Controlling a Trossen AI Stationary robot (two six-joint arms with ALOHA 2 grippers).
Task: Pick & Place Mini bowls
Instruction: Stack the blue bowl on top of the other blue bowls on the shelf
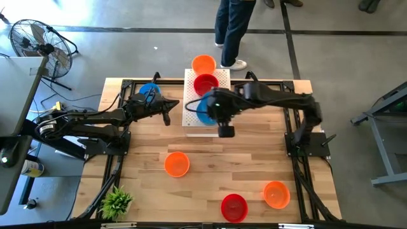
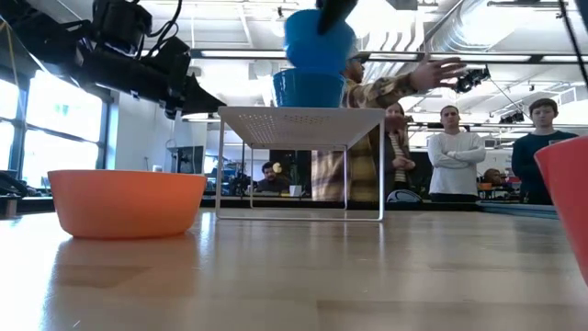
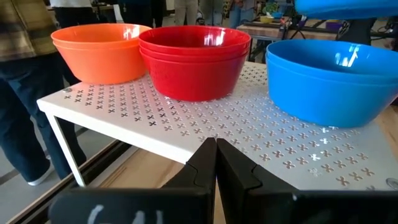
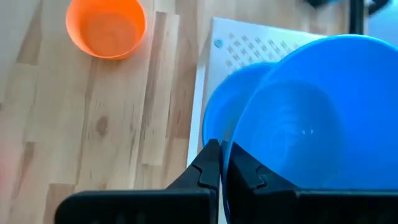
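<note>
Left gripper sits clenched on nothing, just beside the white perforated platform, facing its orange bowl, red bowl stack and blue bowl. Over that blue bowl, the right gripper pinches the rim of a lifted blue bowl, with one orange bowl down on the wooden table.

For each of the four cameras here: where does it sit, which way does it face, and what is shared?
High: overhead, straight down; both arms, white platform.
Low: table height, level; orange bowl near.
Left wrist: behind shut left end effector, facing the platform's red bowls.
Right wrist: looking down past right end effector shut on a blue bowl.
Shared: that held bowl also shows in low.
</note>
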